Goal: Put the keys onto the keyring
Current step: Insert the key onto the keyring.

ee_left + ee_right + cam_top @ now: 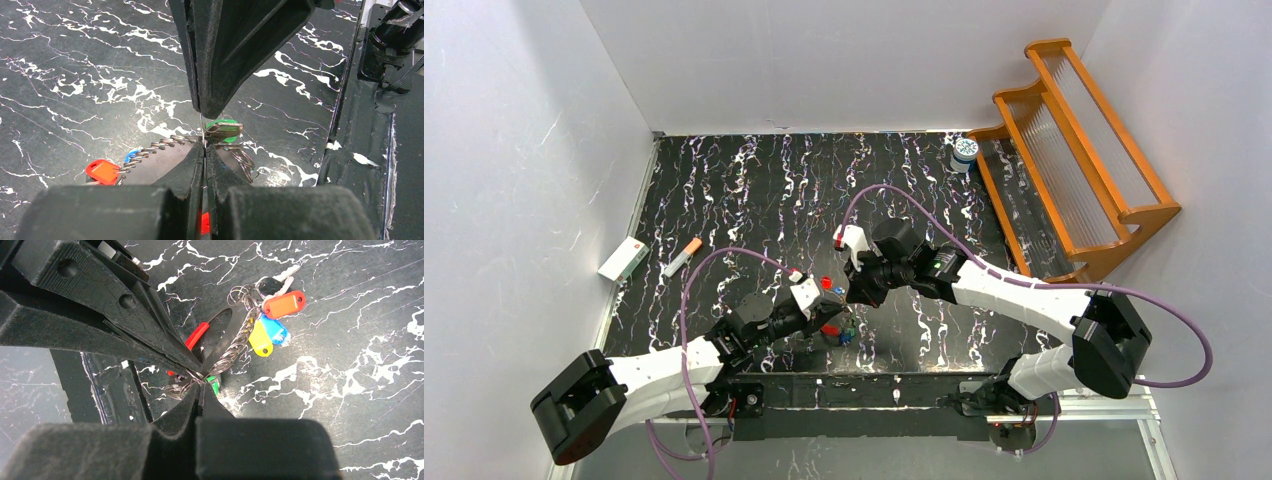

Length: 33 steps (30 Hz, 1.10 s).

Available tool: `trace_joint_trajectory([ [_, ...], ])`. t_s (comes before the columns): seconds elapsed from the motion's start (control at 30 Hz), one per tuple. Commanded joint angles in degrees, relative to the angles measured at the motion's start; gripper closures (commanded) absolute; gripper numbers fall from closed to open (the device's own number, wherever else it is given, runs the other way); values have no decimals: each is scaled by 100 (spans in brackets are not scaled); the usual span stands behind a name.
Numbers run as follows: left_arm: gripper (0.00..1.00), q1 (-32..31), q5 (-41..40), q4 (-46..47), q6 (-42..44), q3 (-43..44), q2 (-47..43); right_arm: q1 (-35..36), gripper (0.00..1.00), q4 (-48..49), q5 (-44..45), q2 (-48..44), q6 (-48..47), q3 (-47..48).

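While pinched low | keyring (pixel 235 342) slants up-right | keys (pixel 272 330) at top end

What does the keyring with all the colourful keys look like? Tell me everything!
The keyring is thin, silvery metal, twisted and coiled like a spring. At one end hang keys with red, blue and yellow heads, and a green key sits near the pinched part. The left gripper and right gripper both pinch it in shut jaws, close together, over the black marbled table.
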Motion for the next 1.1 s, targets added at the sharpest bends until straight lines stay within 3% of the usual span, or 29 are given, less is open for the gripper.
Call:
trace_joint_trajectory([
  [0.0, 100, -8, 84, 227, -82, 117, -111, -23, 99, 16, 353, -132, -23, -74],
  [0.77, 100, -17, -190, 286, -1068, 222, -129, 480, 99, -146, 1506, -41, -129, 30],
  [1.07, 100, -11, -210, 314, -1139, 157, -161, 506, 99, -99, 1568, -109, -42, 3],
])
